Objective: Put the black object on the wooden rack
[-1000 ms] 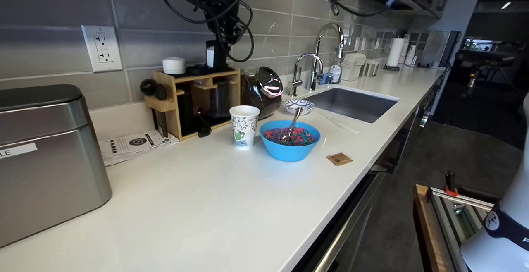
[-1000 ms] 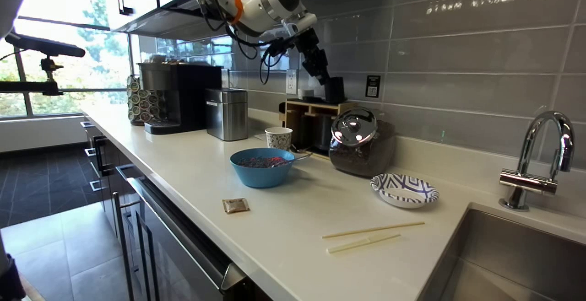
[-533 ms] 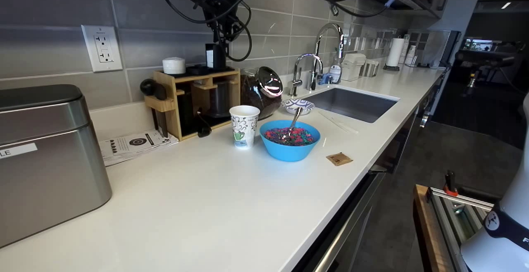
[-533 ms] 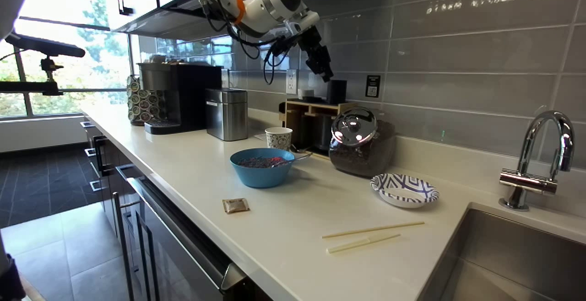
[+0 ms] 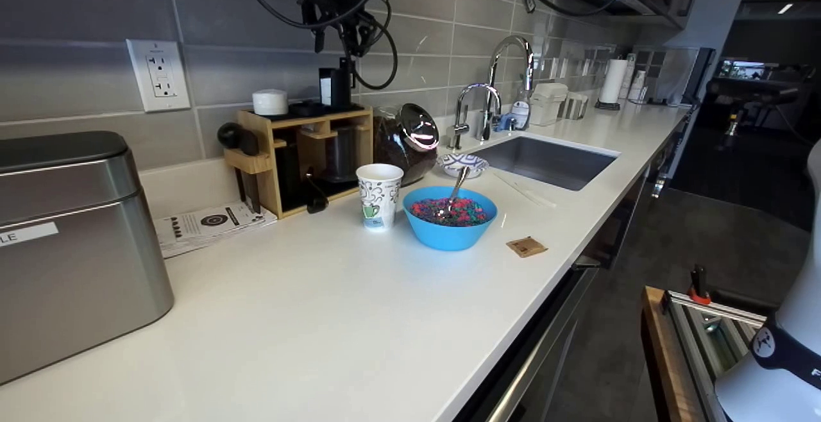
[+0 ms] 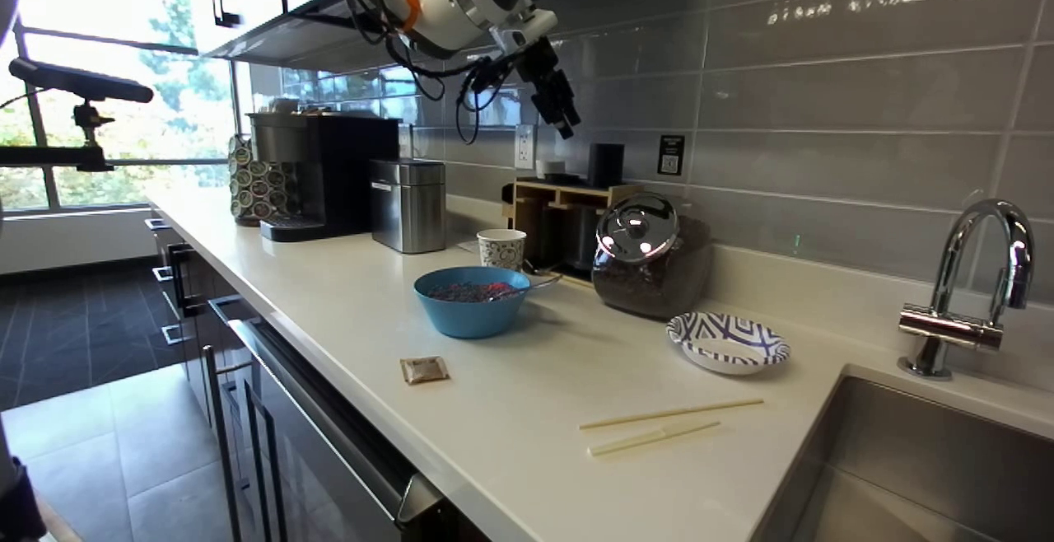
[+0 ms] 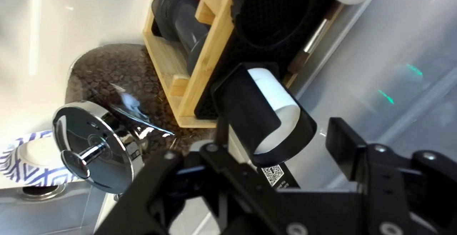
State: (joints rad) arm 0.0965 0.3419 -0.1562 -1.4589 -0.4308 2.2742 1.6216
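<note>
The black object (image 5: pixel 336 87), a small cylinder with a white patch, stands upright on top of the wooden rack (image 5: pixel 258 156), at its end near the jar. It also shows in an exterior view (image 6: pixel 606 165) and in the wrist view (image 7: pixel 246 110), where its open mouth and white inside are visible. The rack's light wood shows in the wrist view (image 7: pixel 210 56). My gripper (image 5: pixel 335 56) is open and empty, above the black object and apart from it. In the wrist view the gripper (image 7: pixel 280 135) has its fingers wide apart, with the black object's mouth beyond the gap.
A white round item (image 5: pixel 270 102) and a black ring-shaped piece (image 7: pixel 273 11) share the rack top. A jar of coffee beans (image 6: pixel 650 270) stands beside the rack. A paper cup (image 5: pixel 379 196) and blue bowl (image 5: pixel 449 233) stand before it. The tiled wall is close behind.
My gripper was at the black object's top a second ago and has risen away from it. The black object has settled slightly lower and upright on the rack top.
</note>
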